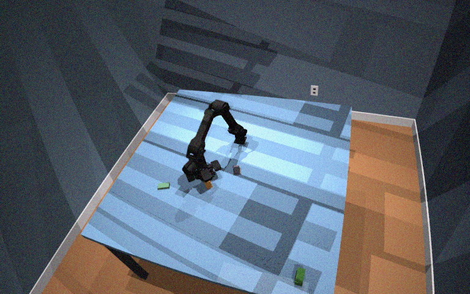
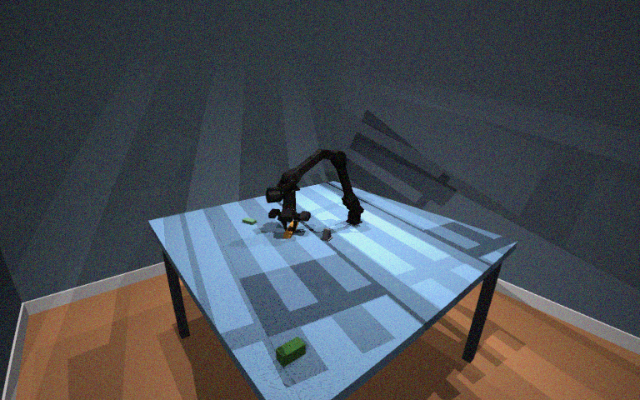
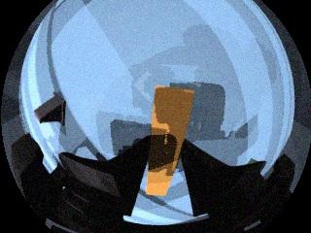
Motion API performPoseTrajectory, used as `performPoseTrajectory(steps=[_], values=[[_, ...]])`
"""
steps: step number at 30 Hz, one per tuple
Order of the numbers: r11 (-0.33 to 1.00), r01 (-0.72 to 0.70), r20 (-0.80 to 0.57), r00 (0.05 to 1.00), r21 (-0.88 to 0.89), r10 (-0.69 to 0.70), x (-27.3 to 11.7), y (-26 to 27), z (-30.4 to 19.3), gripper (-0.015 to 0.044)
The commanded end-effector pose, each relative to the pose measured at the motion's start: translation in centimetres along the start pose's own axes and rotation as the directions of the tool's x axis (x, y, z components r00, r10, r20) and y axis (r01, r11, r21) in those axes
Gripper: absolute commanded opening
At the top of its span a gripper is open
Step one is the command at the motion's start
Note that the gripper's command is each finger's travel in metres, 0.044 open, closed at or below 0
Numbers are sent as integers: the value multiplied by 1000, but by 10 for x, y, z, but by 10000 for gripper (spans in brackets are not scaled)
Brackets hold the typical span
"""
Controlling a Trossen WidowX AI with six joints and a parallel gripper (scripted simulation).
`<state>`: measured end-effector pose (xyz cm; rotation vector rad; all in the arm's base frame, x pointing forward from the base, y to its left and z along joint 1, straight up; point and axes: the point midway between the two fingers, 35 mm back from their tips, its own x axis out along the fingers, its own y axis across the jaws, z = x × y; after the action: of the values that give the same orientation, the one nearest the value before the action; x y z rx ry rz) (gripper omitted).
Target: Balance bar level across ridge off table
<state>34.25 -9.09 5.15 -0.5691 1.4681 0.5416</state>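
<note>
The orange bar [image 1: 208, 184] [image 2: 288, 233] [image 3: 174, 109] is on or very near the table under the arm; its long side runs away from the wrist camera. My gripper [image 1: 207, 179] [image 2: 291, 227] [image 3: 165, 140] is shut on the bar, one finger at each long side near its middle. A dark shadow lies over part of the bar. The ridge, a small grey-brown wedge [image 1: 236, 169] [image 2: 326, 234] [image 3: 51, 109], stands apart on the table, to the right of the gripper in the top and exterior views and at the left in the wrist view. Nothing lies on it.
A flat pale green block [image 1: 163, 185] [image 2: 249, 220] lies left of the gripper in the top and exterior views. A darker green block [image 1: 299, 276] [image 2: 290, 351] lies far off near a corner of the blue table [image 1: 194, 255] [image 2: 222, 302]. Striped shadows cross the table.
</note>
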Motion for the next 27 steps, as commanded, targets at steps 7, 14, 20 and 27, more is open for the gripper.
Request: performPoseTrajectory(steps=[7, 14, 20, 27], values=[[1000, 1, 0, 1000, -1, -1, -11, -2, 1, 0], [1000, 1, -1, 1000, -2, -1, -29, -3, 2, 0], [1000, 1, -1, 1000, -3, -1, -45, -3, 2, 0], [1000, 1, -2, 1000, -4, -1, -63, -3, 2, 0]])
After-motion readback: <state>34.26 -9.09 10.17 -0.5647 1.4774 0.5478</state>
